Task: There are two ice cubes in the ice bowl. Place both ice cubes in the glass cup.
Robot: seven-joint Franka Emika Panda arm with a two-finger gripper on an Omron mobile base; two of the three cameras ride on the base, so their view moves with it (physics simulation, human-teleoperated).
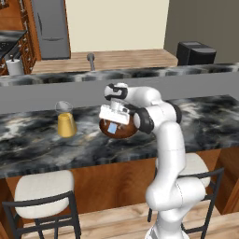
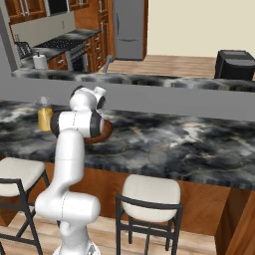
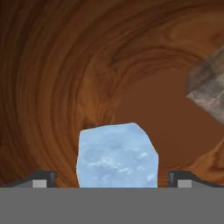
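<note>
Ice cube [image 3: 117,155] pale blue, on ice bowl [image 3: 65,74] floor, between wide-spread fingertips [image 3: 41,178], ungripped; second cube [image 3: 209,85] apart at bowl's side; gripper [image 1: 113,122] down inside bowl; glass cup [image 1: 66,122] near bowl on marble counter [image 1: 205,116].
</note>
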